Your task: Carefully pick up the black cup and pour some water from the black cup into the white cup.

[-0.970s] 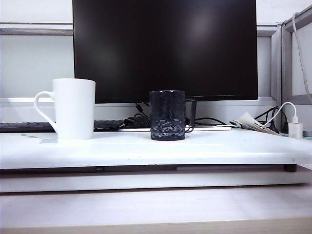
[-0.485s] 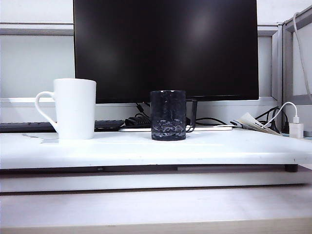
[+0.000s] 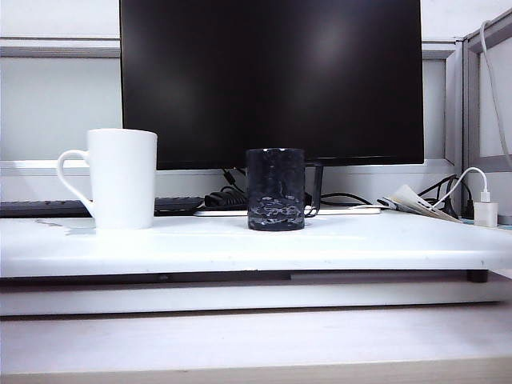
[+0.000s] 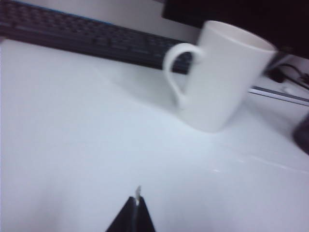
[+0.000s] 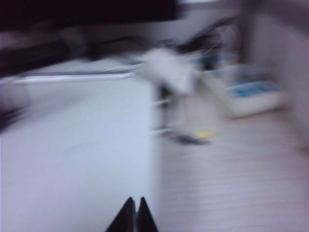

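On the bench (image 3: 240, 248), black cup (image 3: 275, 189) untouched; left claw (image 4: 136, 203) and right claw (image 5: 134, 205) pinched closed, empty — a clumsy approach could knock it, spilling water near white cup (image 3: 123, 178).

The white cup (image 3: 122, 178) stands left of the black cup (image 3: 275, 190) on the table (image 3: 240, 248), monitor (image 3: 272, 80) behind.

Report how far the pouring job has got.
Done: nothing visible; the black cup stands on the white board, apart from the white cup.
In hand: nothing. The left gripper is shut and empty over the board short of the white cup; the right gripper, shut too, sits near the board's edge in a blurred view.
Left: grasp, lift, pour.
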You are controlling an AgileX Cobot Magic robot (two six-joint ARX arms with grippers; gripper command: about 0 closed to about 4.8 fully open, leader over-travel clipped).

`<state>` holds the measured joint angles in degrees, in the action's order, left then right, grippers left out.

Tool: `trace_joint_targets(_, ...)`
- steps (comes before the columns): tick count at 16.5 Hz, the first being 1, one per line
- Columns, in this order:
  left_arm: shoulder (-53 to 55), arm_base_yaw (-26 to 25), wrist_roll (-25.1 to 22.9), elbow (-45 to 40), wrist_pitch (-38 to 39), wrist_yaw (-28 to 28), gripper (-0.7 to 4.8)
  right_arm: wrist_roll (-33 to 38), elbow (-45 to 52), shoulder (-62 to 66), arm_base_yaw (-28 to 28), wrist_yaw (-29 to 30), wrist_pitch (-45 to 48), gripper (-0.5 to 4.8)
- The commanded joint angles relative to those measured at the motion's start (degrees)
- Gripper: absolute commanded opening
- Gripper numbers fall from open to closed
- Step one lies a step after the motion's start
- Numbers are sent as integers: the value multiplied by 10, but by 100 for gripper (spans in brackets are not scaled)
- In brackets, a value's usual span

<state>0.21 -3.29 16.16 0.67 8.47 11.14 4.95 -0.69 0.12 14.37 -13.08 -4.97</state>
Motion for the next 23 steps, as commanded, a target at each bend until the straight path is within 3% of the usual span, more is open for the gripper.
trace_joint_targets(1, 0, -2, -1, -1, -2, 1, -5, 2, 3, 0, -50, -3, 18, 19)
trace_joint_targets(6, 0, 0, -1, -1, -2, 4, -5, 2, 3, 0, -105, -3, 18, 19)
trace_joint_targets(10, 0, 0, -1, -1, 7, 2, -5, 2, 3, 0, -103, 16, -43, 19)
trace_joint_targets(13, 0, 0, -1, -1, -5, 0, -5, 2, 3, 0, -103, 45, -24, 19)
trace_joint_targets(23, 0, 0, -1, -1, -8, -9, -5, 2, 3, 0, -102, 44, 12, 19)
